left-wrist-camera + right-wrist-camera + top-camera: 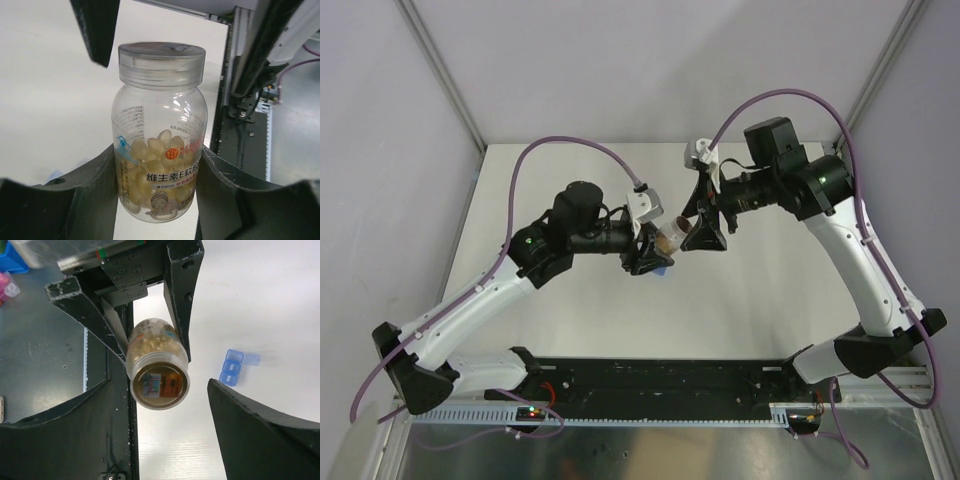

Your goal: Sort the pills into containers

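Observation:
A clear plastic pill bottle (160, 135) full of pale yellow pills (155, 150) is held in the air, its clear cap (161, 62) on. My left gripper (157, 185) is shut on the bottle's lower body. In the top view the bottle (670, 236) lies between both grippers. My right gripper (159, 385) stands open at the cap end (159, 386), its fingers (240, 410) wide apart on either side and off the cap. The light-blue pill box (232, 367) with its containers lies on the table beyond, one lid (251, 359) flipped open.
The white table (760, 300) lies under both arms. A black rail (660, 375) runs along its near edge. A blue bin (10, 260) with pink items sits off the table, at the top left of the right wrist view.

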Available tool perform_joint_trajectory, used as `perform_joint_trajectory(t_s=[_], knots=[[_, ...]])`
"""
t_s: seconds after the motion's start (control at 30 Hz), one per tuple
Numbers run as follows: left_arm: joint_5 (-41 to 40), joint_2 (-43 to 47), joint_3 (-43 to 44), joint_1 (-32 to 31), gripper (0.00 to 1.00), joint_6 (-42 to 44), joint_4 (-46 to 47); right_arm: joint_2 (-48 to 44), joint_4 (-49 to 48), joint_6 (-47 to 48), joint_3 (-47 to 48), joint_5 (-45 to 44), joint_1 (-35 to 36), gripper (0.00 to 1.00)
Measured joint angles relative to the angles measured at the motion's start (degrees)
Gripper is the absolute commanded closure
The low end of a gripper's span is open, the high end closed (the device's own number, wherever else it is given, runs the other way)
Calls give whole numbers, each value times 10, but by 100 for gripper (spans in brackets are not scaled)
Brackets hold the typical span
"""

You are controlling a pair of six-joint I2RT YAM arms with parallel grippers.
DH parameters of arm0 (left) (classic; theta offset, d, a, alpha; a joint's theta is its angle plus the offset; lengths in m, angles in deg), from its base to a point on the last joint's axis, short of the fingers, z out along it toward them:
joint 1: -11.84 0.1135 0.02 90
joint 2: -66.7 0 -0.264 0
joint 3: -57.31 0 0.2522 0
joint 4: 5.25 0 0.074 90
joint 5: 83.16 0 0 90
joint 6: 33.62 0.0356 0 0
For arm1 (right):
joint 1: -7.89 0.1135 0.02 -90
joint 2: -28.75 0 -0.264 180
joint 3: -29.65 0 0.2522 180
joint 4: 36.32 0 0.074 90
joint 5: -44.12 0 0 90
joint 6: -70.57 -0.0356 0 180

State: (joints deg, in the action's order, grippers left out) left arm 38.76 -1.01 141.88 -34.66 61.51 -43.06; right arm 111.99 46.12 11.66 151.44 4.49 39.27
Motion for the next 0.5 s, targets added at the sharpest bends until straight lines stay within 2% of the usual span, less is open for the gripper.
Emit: perform_joint_trajectory(t_s=[0.5], knots=[[-186, 4, 0, -3, 100, 30, -6, 42, -76, -168, 43, 12, -44, 11]])
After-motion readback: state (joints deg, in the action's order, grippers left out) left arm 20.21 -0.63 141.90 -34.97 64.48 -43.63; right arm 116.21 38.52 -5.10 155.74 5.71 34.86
